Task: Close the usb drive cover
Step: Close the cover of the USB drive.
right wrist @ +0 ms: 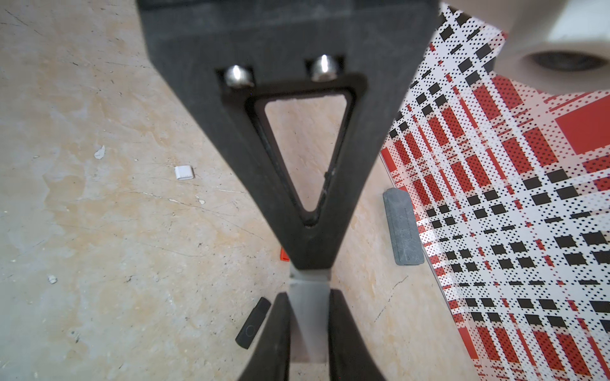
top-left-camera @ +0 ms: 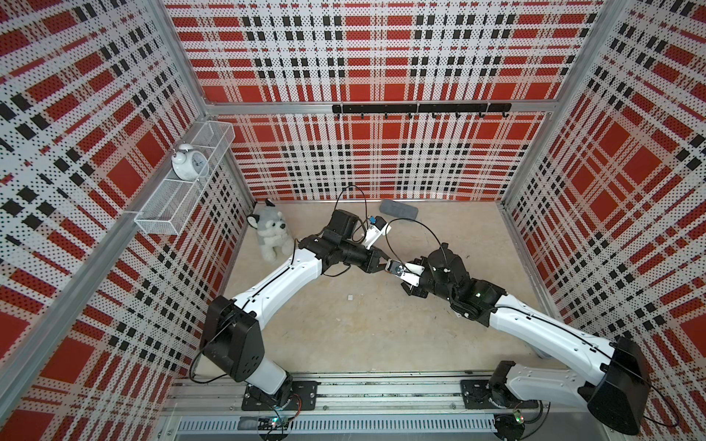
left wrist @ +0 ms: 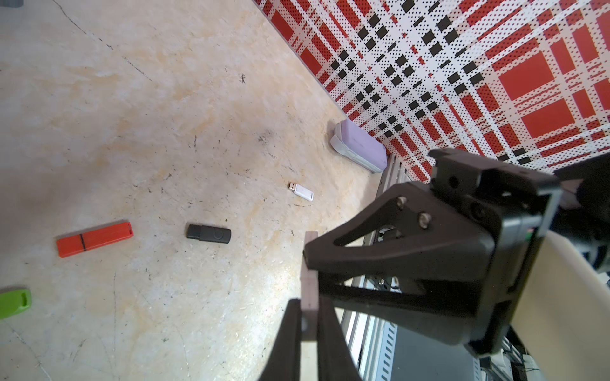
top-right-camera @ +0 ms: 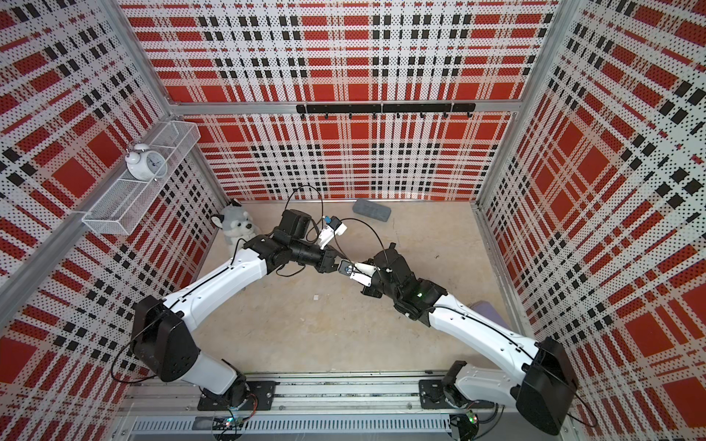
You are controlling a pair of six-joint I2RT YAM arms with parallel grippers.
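There I was, both arms up and meeting over the middle of the beige, stone-look worktop, and the slim, pale lilac-grey plastic usb drive hung in the air between them, not lying down there at all. My left claw was pinched narrow on one end of it and my right claw pinched narrow on the other, tip to tip, head-on. A sensible set-up, I judged: a cover goes home only when pushed straight along the stick with the body braced. In the right wrist view a thin seam crossed the drive just beyond my right claw; whether the cover was fully seated there I couldn't tell, nor which end was the cover. In both top views the wrist cameras and the claws themselves hid the stick almost wholly. Below lay a flat orange-red usb stick, a black capped usb drive, a small white usb drive with a bare plug and, well apart, a loose little white cap, likely its mate. A bright green drive was cut off at the edge.
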